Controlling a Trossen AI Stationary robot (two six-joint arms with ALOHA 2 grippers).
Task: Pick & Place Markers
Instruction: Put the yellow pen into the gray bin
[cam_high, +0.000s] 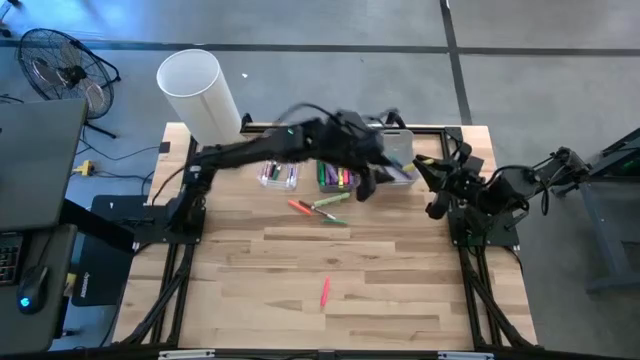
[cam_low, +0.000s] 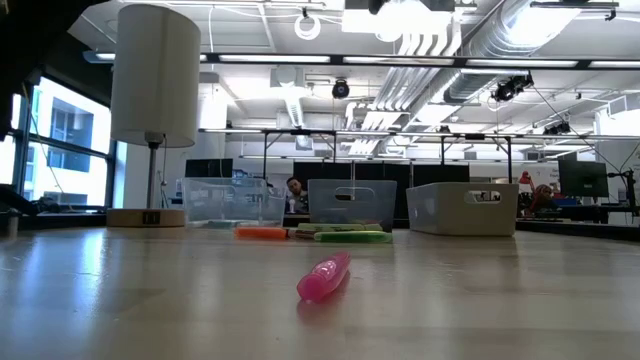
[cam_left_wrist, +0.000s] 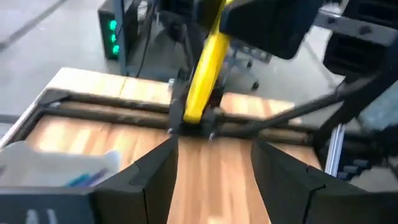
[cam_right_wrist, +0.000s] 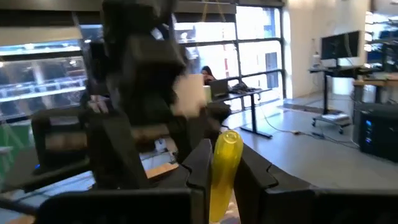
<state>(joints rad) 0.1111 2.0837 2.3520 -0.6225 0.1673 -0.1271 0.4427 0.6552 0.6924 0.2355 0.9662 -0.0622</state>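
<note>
A handover near the worktop's far right corner: the right end effector (cam_right_wrist: 222, 177) pinches a yellow marker (cam_right_wrist: 222, 163), the left end effector (cam_left_wrist: 214, 171) spread before it. Next, apparently, comes carrying it to a bin (cam_high: 400, 158).

wooden table (cam_high: 250, 290), bins (cam_low: 350, 203), loose markers (cam_high: 324, 292)

Grey floor (cam_high: 330, 30), black fan (cam_high: 65, 65), perhaps tall windows (cam_right_wrist: 249, 43).

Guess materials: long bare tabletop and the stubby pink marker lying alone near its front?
Tabletop: looks like wood, butcher-block style, with pale and tan strips laid side by side and visible grain; the low view's soft sheen suggests a sealed finish. Pink marker: probably plastic, with a smooth, glossy, slightly translucent barrel and bright highlights.
</note>
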